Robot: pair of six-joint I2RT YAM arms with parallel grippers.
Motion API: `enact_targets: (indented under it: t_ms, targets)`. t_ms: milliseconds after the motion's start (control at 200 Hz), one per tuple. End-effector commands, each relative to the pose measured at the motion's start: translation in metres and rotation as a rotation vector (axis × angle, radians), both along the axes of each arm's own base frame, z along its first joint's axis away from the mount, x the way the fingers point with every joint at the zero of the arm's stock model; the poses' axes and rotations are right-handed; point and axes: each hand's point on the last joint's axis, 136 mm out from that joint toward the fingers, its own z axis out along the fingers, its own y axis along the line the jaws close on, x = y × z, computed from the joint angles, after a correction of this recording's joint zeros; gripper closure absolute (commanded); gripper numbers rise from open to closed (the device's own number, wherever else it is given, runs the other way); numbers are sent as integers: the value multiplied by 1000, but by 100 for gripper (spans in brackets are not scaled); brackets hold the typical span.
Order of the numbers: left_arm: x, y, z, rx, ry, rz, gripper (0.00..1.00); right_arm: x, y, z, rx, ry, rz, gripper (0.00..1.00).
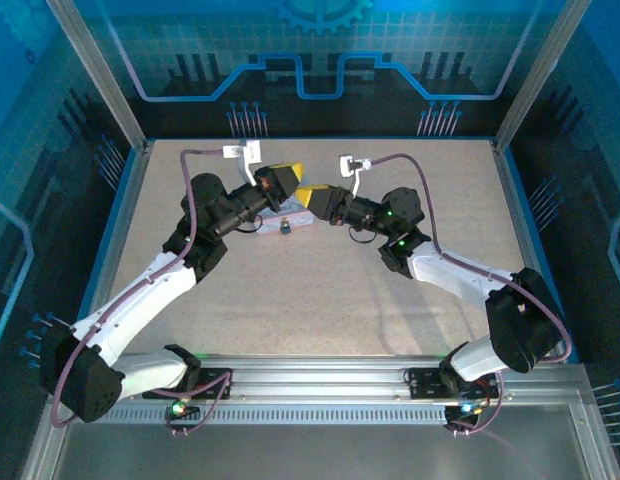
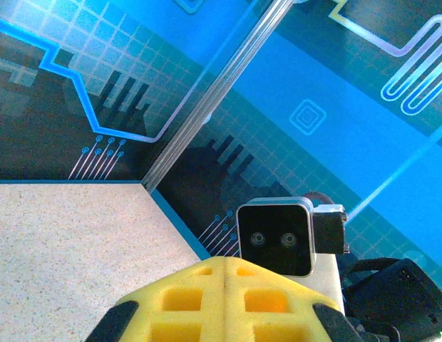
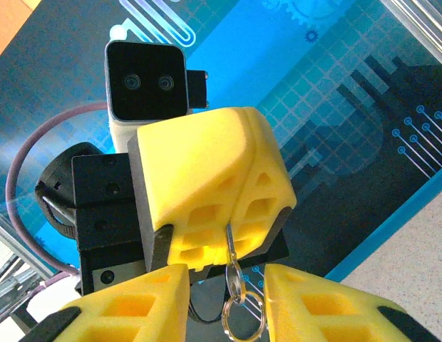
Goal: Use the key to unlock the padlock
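If our open right gripper (image 3: 227,296), straddling the key ring (image 3: 242,317), closes off-centre, we may tug the key (image 3: 229,246) from our left gripper (image 3: 228,221) pinching it, far above the padlock (image 1: 286,228) on the desk (image 1: 340,300).

Table (image 1: 320,290): beige speckled top, blue border at the edges. Pale tin box (image 1: 293,214) lies on it, partly covered from above. Small dark padlock (image 1: 286,228) seen overlapping the box's near side; whether they touch, cannot tell.
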Motion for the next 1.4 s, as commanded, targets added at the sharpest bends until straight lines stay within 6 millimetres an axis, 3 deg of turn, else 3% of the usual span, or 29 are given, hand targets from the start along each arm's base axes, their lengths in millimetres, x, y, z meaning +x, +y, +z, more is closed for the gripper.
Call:
enact_targets:
  t_ms: [0, 1396]
  targets:
    - [4, 5, 11, -41, -24, 25, 100, -4, 4, 13, 23, -36, 15, 68]
    - [9, 9, 4, -75, 4, 32, 100, 3, 7, 13, 34, -5, -13, 82]
